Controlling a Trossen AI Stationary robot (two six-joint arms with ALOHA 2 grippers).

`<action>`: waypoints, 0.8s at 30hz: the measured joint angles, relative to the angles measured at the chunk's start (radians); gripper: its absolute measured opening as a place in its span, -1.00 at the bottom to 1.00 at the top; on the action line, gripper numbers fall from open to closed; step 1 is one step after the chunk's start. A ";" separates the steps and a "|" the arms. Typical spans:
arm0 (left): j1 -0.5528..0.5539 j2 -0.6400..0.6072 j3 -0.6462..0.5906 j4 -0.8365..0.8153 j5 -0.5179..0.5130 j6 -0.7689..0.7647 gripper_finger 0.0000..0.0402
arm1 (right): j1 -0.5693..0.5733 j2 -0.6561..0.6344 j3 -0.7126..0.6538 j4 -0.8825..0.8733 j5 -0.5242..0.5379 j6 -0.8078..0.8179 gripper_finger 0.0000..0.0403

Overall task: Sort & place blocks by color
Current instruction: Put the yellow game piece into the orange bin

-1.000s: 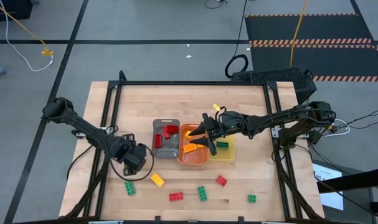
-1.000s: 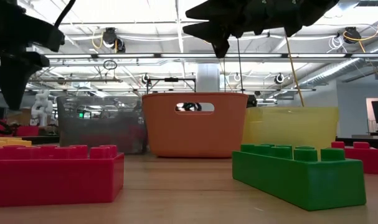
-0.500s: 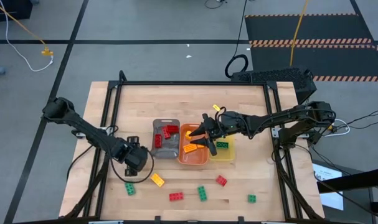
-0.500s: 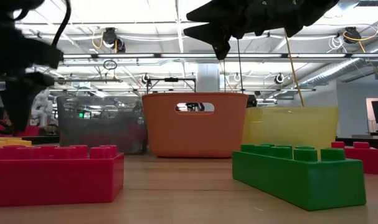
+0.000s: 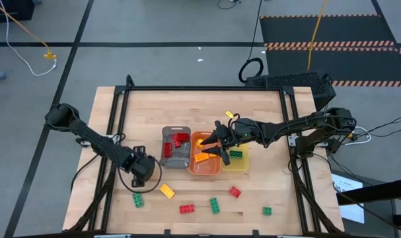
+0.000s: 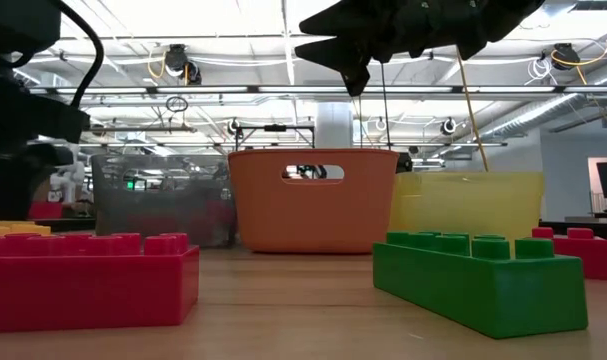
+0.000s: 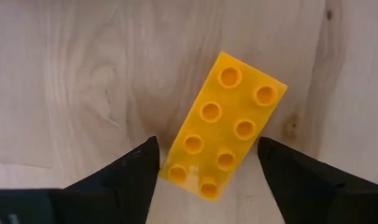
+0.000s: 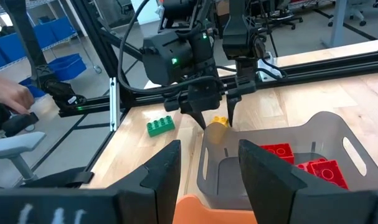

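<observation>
Left gripper [image 7: 207, 163] open – fingers straddle yellow block [image 7: 222, 124] lying flat on table [image 5: 187, 106], no grip. Right gripper [image 5: 220, 147] open, empty, above orange tray [image 5: 205, 170]. Red blocks [image 5: 176, 141] in grey tray [image 5: 176, 162] – other blocks scattered along table's near edge.

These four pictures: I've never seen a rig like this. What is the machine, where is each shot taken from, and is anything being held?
Two dark robot arms work at a wooden table. One picture looks straight down, one looks level across the tabletop, and two come from cameras on the arms' wrists. In the middle stand a grey tray with red blocks, an orange tray and a yellow tray. Loose blocks lie near the front edge. The left gripper is open, lowered around a yellow block on the table, not yet closed on it. The right gripper hovers over the trays, open and holding nothing.
</observation>
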 joint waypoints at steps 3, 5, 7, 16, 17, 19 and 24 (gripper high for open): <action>0.000 0.000 0.000 0.008 0.020 -0.015 0.13 | 0.000 0.000 0.000 -0.007 0.000 0.000 -0.24; 0.000 0.001 0.000 0.023 0.028 -0.014 -0.07 | 0.000 0.000 0.000 -0.015 0.000 0.000 -0.24; 0.001 0.001 0.000 0.051 0.027 -0.017 -0.29 | 0.000 0.000 0.000 -0.027 0.000 0.000 -0.24; 0.001 0.002 0.022 0.033 0.146 -0.022 -0.30 | 0.000 0.000 0.000 -0.072 0.000 0.000 -0.24; 0.001 0.002 0.034 0.013 0.167 -0.022 -0.30 | 0.000 0.000 0.000 -0.074 0.000 0.000 -0.24; 0.000 0.002 0.066 -0.019 0.173 -0.022 -0.30 | 0.000 0.000 0.000 -0.074 0.000 0.000 -0.24; 0.001 0.002 0.132 -0.035 0.159 -0.006 -0.30 | 0.000 0.000 0.000 -0.074 0.000 0.000 -0.24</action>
